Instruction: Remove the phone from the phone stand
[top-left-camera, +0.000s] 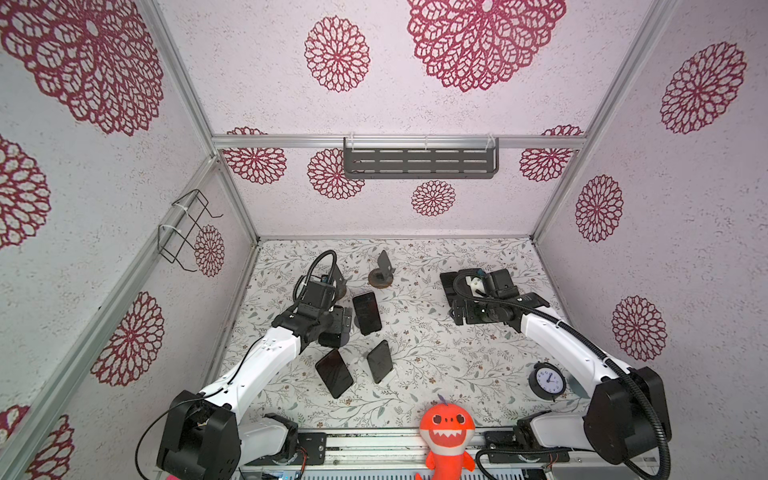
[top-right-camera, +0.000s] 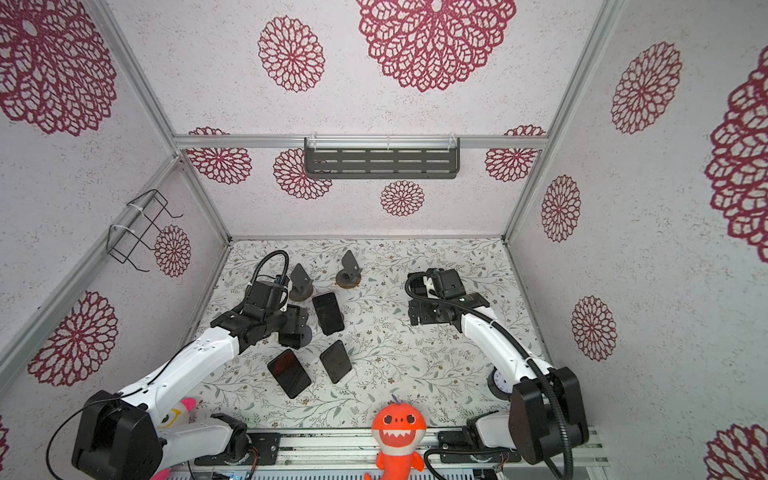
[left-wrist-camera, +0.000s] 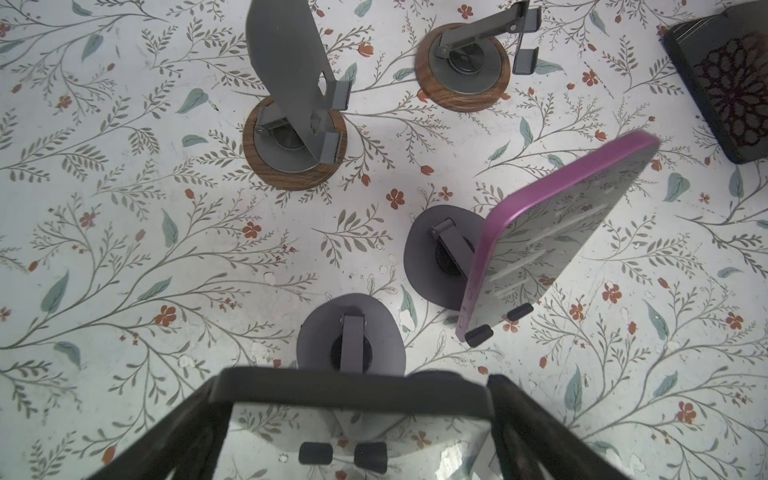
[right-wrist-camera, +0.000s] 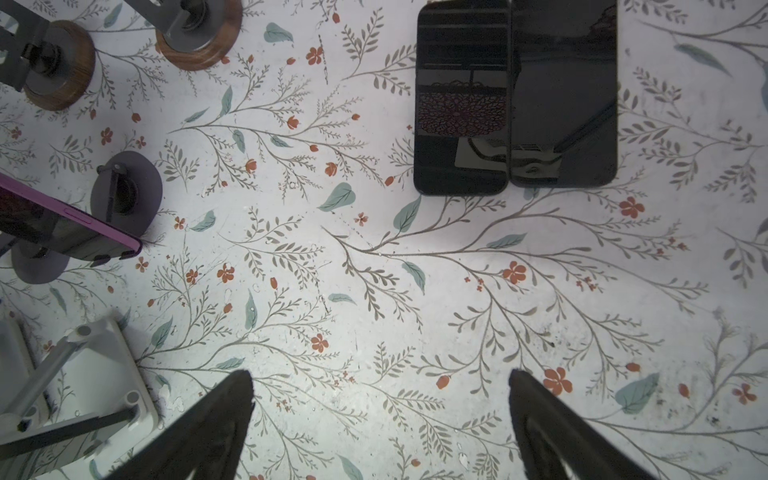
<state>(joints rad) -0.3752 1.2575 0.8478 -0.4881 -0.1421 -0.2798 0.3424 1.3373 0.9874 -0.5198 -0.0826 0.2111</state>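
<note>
Black-edged phone (left-wrist-camera: 270, 432) sits on its grey phone stand (left-wrist-camera: 382, 332) approx 9 o'clock of table (top-left-camera: 457, 374) centre, w/ your left gripper (left-wrist-camera: 353, 380) spread wide, one finger each side of it; can't tell if the pads touch. L arm (top-left-camera: 266, 361) reaches from its 8 o'clock base toward 2 o'clock, wrist bent down. R arm (top-left-camera: 557, 336) runs from 4 toward 10 o'clock, right gripper (right-wrist-camera: 380, 376) wide and empty above the table. Only writing you've got is the alarm clock (top-left-camera: 547, 381) numerals at 4 o'clock, too small to read.
</note>
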